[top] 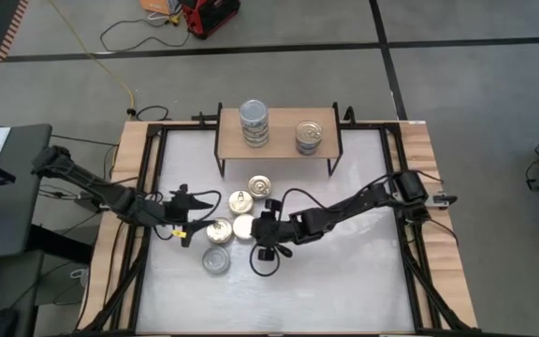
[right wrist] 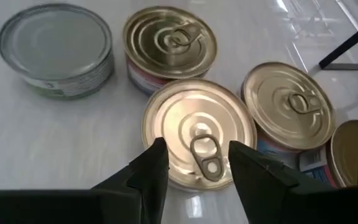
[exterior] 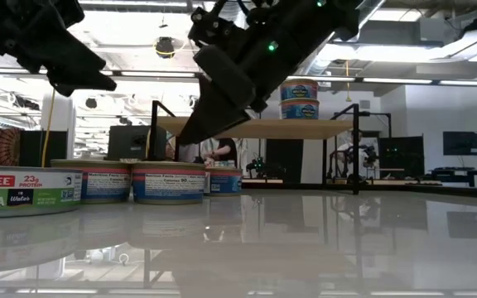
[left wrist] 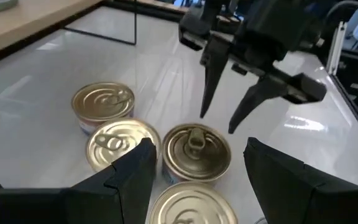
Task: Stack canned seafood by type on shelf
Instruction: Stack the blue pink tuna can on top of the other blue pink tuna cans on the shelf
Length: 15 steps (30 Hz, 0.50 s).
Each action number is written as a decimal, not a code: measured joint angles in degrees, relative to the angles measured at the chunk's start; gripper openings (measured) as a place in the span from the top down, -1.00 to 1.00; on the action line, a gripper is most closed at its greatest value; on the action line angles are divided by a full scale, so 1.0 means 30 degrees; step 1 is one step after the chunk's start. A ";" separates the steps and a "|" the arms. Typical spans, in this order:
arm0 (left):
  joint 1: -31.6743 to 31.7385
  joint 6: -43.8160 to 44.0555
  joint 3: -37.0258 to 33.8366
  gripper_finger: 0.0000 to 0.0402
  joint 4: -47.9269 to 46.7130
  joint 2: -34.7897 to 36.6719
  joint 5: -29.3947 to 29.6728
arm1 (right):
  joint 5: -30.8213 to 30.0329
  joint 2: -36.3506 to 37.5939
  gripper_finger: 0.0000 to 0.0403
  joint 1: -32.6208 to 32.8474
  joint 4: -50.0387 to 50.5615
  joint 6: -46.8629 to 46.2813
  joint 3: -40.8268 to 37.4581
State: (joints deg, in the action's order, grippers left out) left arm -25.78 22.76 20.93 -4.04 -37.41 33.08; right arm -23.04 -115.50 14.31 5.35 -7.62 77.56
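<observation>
While both arms reach in over the middle of the white bench (top: 344, 281), the action is all around a cluster of five loose tins. The right tool (top: 265, 227) hangs just above the gold-lidded centre tin (right wrist: 199, 132), its dark fingers (right wrist: 146, 171) spread and framing the pull tab; I can't tell whether they touch the lid. Facing it from the other side, the left tool (top: 187, 227) hovers with its fingers (left wrist: 132, 171) spread wide as well, holding nothing, right by another gold-lidded tin (top: 219, 231).

Around them: a gold tin (top: 241, 201) and a second one (top: 261, 187) sit on the shelf side of the cluster, and a plain silver-lidded tin (top: 216, 259) sits on the near side, a little apart from the gold ones.

Up on the wooden shelf (top: 279, 145), at the far edge of the bench, a tall stack of tins (top: 254, 124) stands toward the left, and a shorter stack (top: 310, 137) stands toward the right. The low view shows the shorter stack as two tins with blue labels.
</observation>
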 joint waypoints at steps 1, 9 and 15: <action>-0.0001 -0.0028 0.0000 -0.16 0.0397 -0.0196 0.0057 | 0.0005 0.0000 0.04 0.0009 0.0061 0.0002 0.0000; 0.0000 -0.0176 0.0007 -0.16 0.0978 -0.0261 -0.0023 | 0.0143 -0.0015 0.18 -0.0052 0.0177 0.0183 -0.0141; 0.0000 -0.0230 0.0007 -0.16 0.1053 -0.0261 -0.0198 | 0.0209 -0.0036 0.23 -0.0051 -0.0577 -0.0720 -0.1499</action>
State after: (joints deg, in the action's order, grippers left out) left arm -25.78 22.07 20.95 -0.88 -38.20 32.49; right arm -22.41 -115.61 14.15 3.62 -9.78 73.06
